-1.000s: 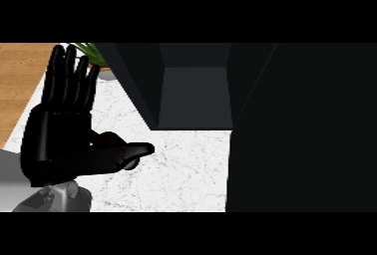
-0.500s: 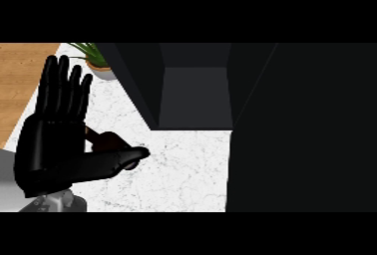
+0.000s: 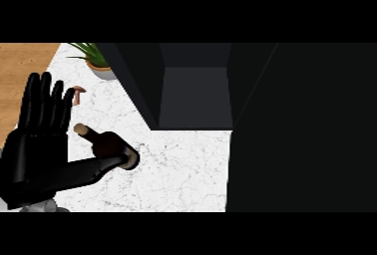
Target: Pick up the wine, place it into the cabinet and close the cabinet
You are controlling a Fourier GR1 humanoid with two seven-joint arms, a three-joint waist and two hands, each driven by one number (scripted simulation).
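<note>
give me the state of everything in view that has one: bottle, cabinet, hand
dark brown wine bottle: upright on the white marble counter, corked, not lifted
dark cabinet: open, inside holds nothing visible
left hand: open, fingers straight, thumb in front of the bottle's base
right hand: not in view

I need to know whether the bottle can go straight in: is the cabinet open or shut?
Open. The cabinet shows its dark inside, with its one door swung out on the right.

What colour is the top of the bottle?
Light tan, like cork, on the dark brown wine bottle beside the left hand; head view.
</note>
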